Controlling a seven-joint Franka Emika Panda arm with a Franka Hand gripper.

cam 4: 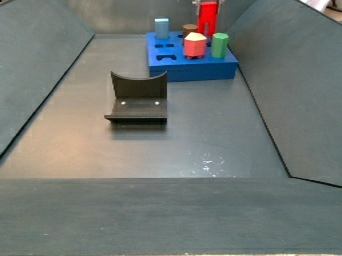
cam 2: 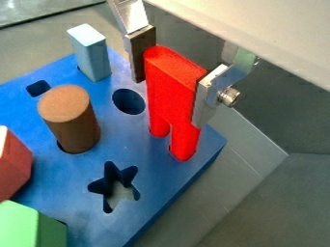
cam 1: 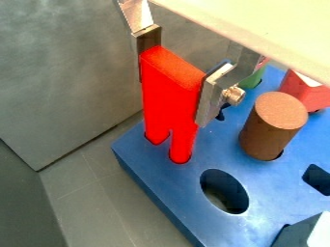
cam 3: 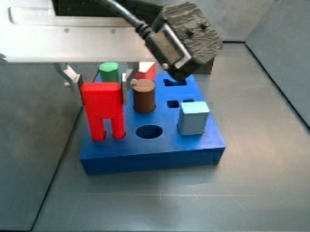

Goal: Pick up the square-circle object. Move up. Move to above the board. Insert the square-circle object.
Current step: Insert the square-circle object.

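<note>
My tool [cam 1: 180, 69] hangs over a corner of the large thick blue rectangular board [cam 1: 154, 174] with shaped holes, its flat silver fingers [cam 2: 133, 21] closed on the bright red tall two-legged block [cam 1: 168, 92] standing between them. In both wrist views no gap shows at either pad, so the tool grips the block. The red block [cam 3: 103, 109] stands upright at the board's corner, legs down into the blue top, with the reddish-brown cylinder [cam 3: 144, 95] just beside it at three o'clock in a side view. A round hole [cam 3: 149, 132] lies open at its four o'clock, a pale blue square peg [cam 3: 194, 117] beyond. The dark L-shaped fixture [cam 4: 135, 97] sits well apart on the grey desk [cam 4: 174, 160].
</note>
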